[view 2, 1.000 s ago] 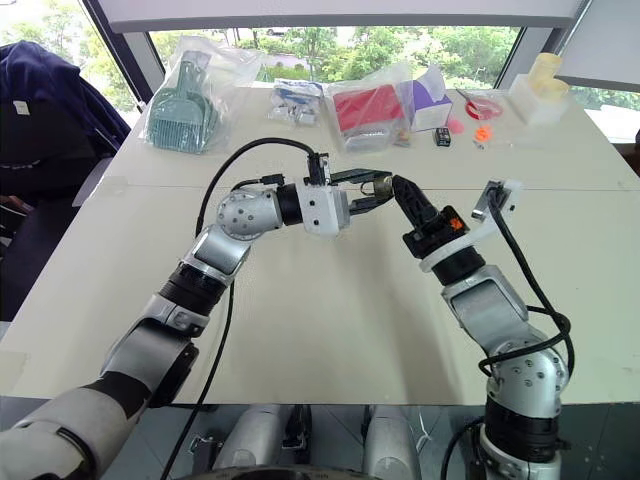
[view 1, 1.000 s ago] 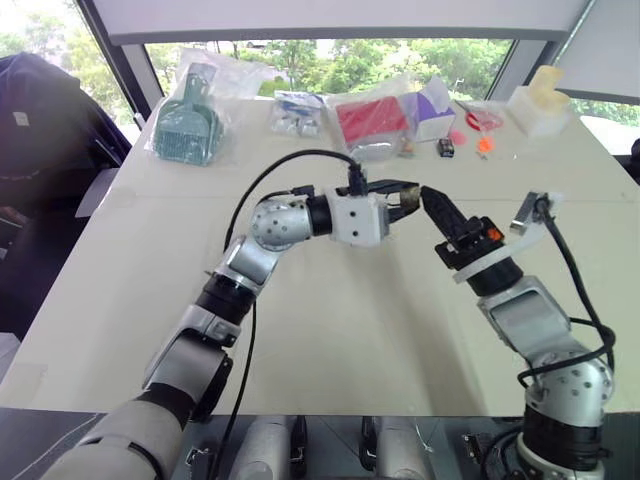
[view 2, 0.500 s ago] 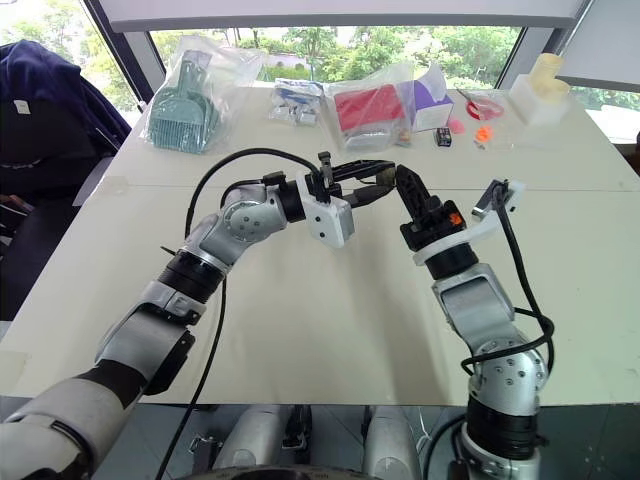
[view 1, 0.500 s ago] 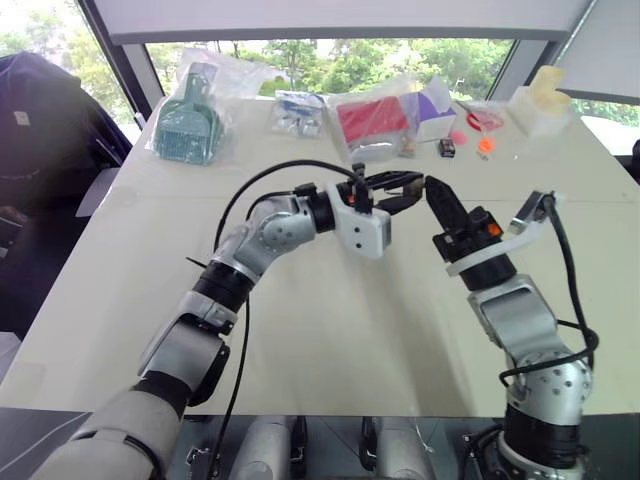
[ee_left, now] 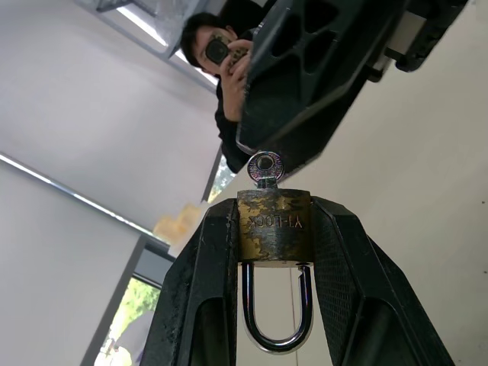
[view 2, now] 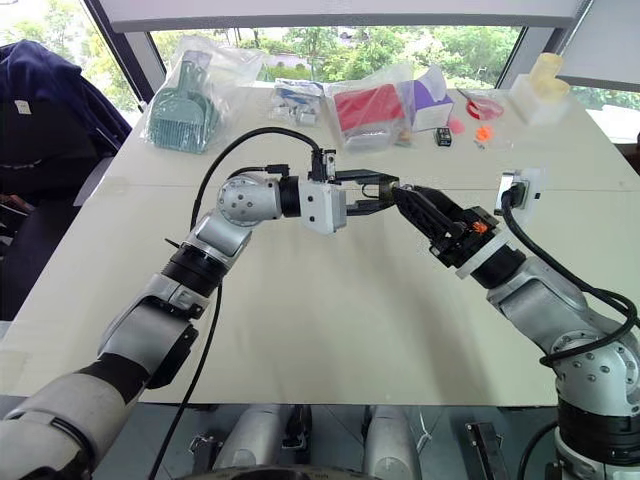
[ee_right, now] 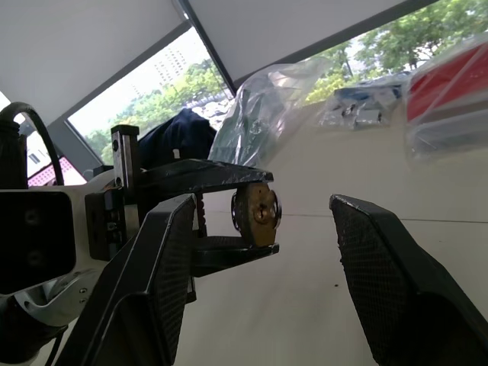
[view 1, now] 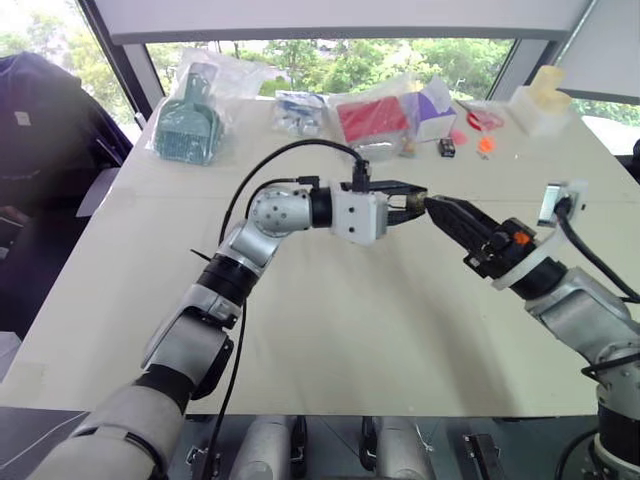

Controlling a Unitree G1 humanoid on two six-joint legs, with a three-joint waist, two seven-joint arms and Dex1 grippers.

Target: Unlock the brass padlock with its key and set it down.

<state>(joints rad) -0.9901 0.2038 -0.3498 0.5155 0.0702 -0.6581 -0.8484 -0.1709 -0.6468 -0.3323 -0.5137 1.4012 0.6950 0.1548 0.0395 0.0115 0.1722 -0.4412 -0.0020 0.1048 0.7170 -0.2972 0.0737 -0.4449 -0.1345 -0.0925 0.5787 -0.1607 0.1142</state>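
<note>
holding the brass padlock clamped between its fingers above the table, the left gripper presents the key seated in the lock. the right gripper faces it, jaws apart and off the key. risk: a misjudged re-grip nudges the small key out, dropping it.

The brass padlock, scuffed and stamped with lettering, is held up off the worktop, shackle open. The key is seen stuck in its keyhole.
</note>
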